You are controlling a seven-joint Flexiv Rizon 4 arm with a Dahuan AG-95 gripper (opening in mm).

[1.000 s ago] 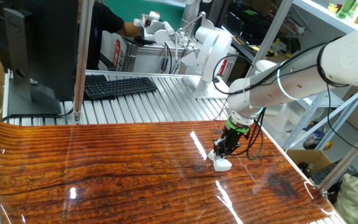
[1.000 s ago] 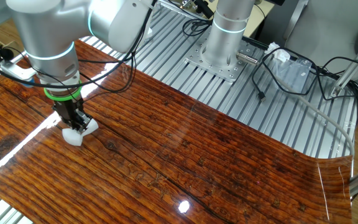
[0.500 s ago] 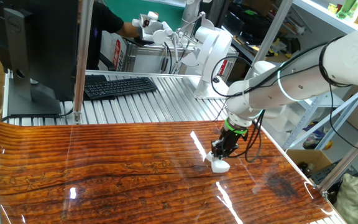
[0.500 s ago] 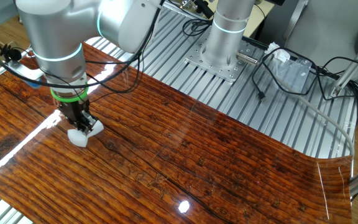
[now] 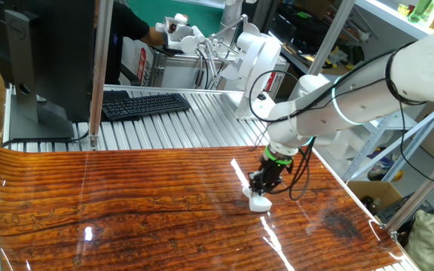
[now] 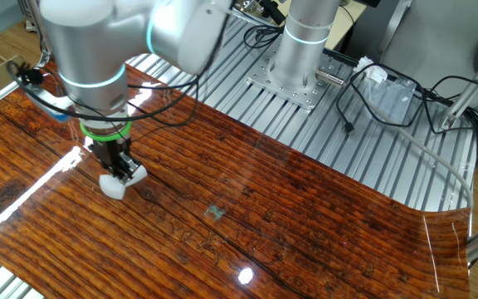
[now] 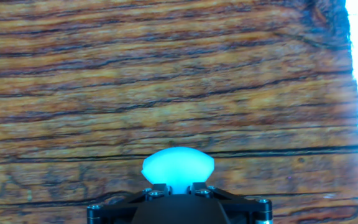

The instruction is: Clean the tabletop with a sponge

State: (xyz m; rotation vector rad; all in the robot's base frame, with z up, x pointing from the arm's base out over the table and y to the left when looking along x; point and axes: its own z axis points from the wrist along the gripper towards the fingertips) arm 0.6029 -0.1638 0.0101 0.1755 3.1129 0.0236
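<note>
The tabletop (image 5: pixel 142 211) is glossy reddish-brown wood grain with dark streaks; it also shows in the other fixed view (image 6: pixel 289 208) and fills the hand view (image 7: pixel 166 81). My gripper (image 5: pixel 260 187) points straight down and is shut on the small white sponge (image 5: pixel 258 202), which presses on the wood near the right side. In the other fixed view the gripper (image 6: pixel 121 168) holds the sponge (image 6: pixel 116 184) near the left edge. In the hand view the sponge (image 7: pixel 178 168) bulges out between the fingers (image 7: pixel 157 188) and looks bluish.
A ribbed silver metal surface (image 5: pixel 172 124) lies behind the wood, with a black keyboard (image 5: pixel 143 104) and a monitor (image 5: pixel 44 53). The arm's base (image 6: pixel 301 50) and loose cables (image 6: pixel 405 91) stand on it. A metal post (image 5: pixel 96 75) rises at the wood's back edge.
My gripper has slid the sponge over the wood, leftward in one fixed view and rightward in the other. It stays shut on the sponge.
</note>
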